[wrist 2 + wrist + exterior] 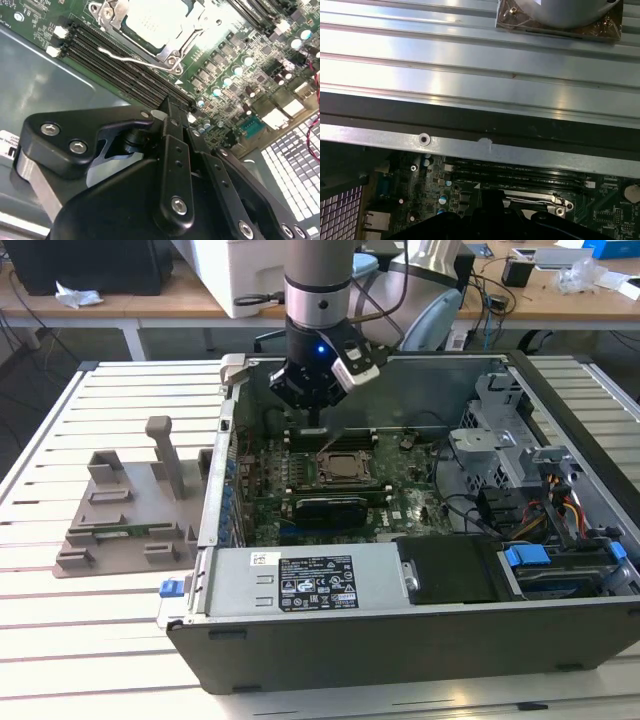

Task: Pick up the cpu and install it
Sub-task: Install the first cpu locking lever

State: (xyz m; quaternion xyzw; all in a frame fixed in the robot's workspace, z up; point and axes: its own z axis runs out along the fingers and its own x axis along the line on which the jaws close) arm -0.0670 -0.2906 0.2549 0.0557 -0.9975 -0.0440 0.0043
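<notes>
The fingers (172,112) look closed and empty, just beside the cpu (152,22) in its socket (170,57), so press gently and keep level.

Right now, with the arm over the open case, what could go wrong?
1. The tool hangs low over the memory slots beside the socket; a drop off target could strike them or the thin metal lever.
2. The cpu appears to sit in the socket frame; if it lies tilted, pressing could harm the contacts. Seating cannot be confirmed.
3. The case wall runs close by the arm.
</notes>
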